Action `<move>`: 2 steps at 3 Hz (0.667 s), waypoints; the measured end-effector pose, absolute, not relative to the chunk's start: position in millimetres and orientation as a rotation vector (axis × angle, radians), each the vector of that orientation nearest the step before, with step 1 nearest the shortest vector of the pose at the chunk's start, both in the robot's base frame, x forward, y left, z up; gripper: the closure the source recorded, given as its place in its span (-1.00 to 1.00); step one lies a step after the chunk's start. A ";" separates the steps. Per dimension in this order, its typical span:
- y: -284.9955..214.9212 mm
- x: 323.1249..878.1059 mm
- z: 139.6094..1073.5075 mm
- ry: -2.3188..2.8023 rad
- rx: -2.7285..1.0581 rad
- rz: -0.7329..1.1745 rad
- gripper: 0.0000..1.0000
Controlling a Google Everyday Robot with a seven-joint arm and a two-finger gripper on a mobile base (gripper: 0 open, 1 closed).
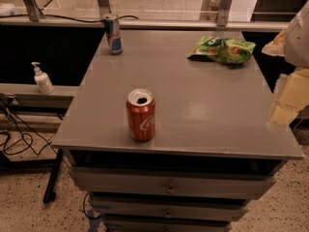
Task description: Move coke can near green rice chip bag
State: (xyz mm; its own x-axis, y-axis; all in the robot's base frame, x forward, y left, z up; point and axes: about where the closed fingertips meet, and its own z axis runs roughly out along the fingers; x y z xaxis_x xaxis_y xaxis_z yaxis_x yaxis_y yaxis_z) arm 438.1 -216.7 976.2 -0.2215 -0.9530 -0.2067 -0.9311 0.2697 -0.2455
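The coke can (140, 115) stands upright near the bench's (193, 105) front edge, well left of the claw (286, 105) hanging by the right edge. The claw is open. The bag (221, 49) lies at the back right.

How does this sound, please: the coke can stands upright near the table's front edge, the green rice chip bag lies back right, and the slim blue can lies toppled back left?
Not quite: the camera view shows the slim blue can standing upright, not toppled. The coke can, green rice chip bag and table are as stated; the gripper is beside the table's right edge.
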 end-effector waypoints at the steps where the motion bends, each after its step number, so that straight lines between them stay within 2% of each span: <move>1: -216.6 438.1 976.2 2.232 -1.725 -0.099 -1.00; 2: -214.2 438.5 976.2 2.222 -1.712 -0.085 -1.00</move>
State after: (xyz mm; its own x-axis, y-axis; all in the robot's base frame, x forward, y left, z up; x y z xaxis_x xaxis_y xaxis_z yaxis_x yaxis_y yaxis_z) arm 438.5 -214.2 976.2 -0.2206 -0.9491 -0.2247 -0.9293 0.2744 -0.2471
